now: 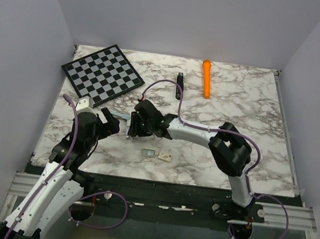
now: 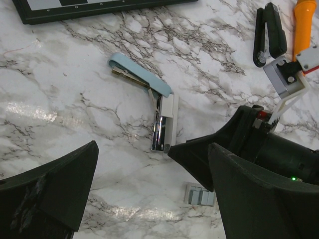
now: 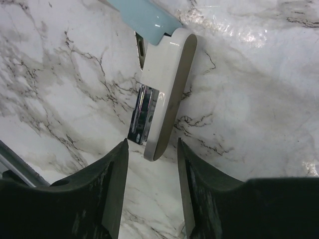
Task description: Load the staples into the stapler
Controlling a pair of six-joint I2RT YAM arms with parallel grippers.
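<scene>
Two grippers busy — right gripper (image 3: pixel 152 149) half spread, straddling the end of the open blue stapler (image 3: pixel 167 89) without touching; left gripper (image 2: pixel 153 149) spread wide — staples (image 2: pixel 200 195) near.

The left end effector (image 1: pixel 112 122) hovers just on the near side of the checkerboard (image 1: pixel 102 72), jaws wide apart. The right arm reaches leftward, and the right end effector (image 1: pixel 131 127) faces it, fingers partly parted.

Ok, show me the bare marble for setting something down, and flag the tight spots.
Free: the right side of the table, between the orange marker and the right wall; also the gap between chessboard and black stapler. Crowded: the centre, where left end effector and right end effector meet at the pale blue device, staples just nearer.
</scene>
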